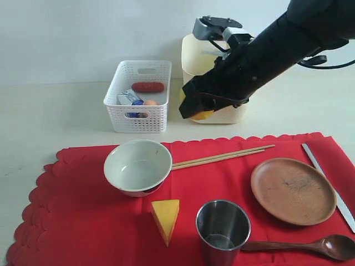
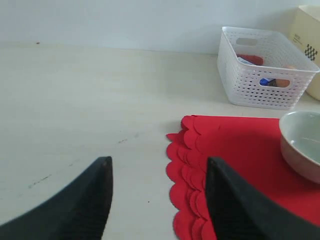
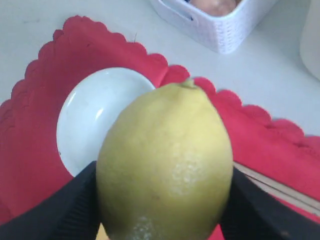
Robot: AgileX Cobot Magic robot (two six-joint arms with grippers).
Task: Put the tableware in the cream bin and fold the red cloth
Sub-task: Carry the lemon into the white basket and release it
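Note:
The red cloth (image 1: 83, 221) lies spread on the table, carrying a pale bowl (image 1: 137, 166), wooden chopsticks (image 1: 222, 157), a brown plate (image 1: 293, 190), a steel cup (image 1: 222, 230), a dark wooden spoon (image 1: 310, 245) and a long knife (image 1: 327, 183). The cream bin (image 1: 191, 55) stands at the back, partly behind my right arm. My right gripper (image 1: 197, 108) hangs in front of the bin, shut on a yellow lemon (image 3: 165, 165), above the table. My left gripper (image 2: 157, 165) is open and empty over the cloth's scalloped left edge (image 2: 235, 145).
A white perforated basket (image 1: 138, 97) holding a sausage, a carton and an egg stands left of the cream bin. A wedge of cheese (image 1: 166, 218) lies on the cloth between bowl and cup. Bare table extends left of the cloth (image 2: 75, 110).

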